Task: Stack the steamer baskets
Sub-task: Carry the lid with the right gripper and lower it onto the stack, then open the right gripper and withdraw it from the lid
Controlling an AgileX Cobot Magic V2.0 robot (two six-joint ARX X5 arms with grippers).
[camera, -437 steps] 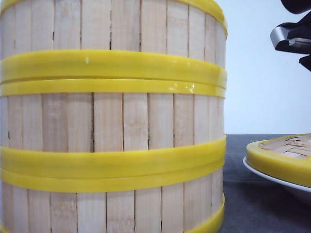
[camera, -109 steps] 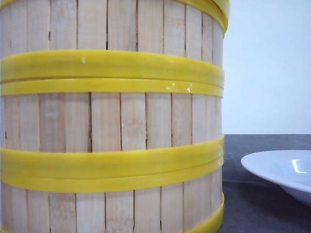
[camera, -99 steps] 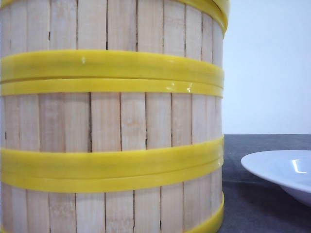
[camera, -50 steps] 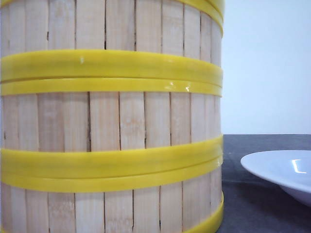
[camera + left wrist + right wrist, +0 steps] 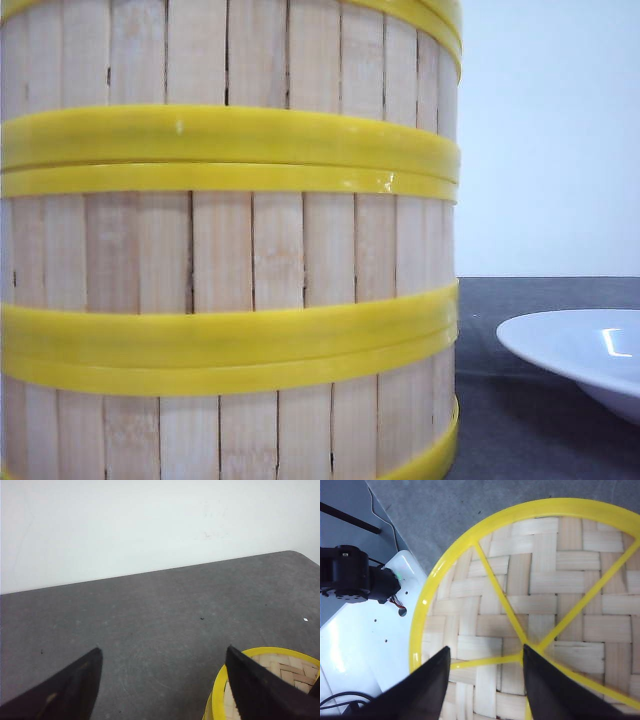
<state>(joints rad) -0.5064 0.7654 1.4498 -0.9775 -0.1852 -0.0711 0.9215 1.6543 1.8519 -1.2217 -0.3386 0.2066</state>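
Observation:
The stacked steamer baskets point(image 5: 230, 250) fill the left of the front view, pale slat walls with yellow bands, top out of frame. In the right wrist view the flat woven lid point(image 5: 545, 580) with yellow rim and spokes lies right under my right gripper point(image 5: 486, 648). Its fingers are open over the weave near the hub, with nothing clamped between them. My left gripper point(image 5: 163, 649) is open over bare grey table. A yellow-rimmed woven lid point(image 5: 285, 667) shows beside its one finger. Neither gripper shows in the front view.
A white plate point(image 5: 580, 350) sits on the dark table to the right of the stack, with nothing on it. The right wrist view shows the white robot base point(image 5: 360, 645) with a black motor unit point(image 5: 350, 575) and cables beyond the lid's edge.
The lid that lay on the plate 4.4 s ago is gone from it, and the right gripper has left the front view. In the last half second the stack shifted slightly.

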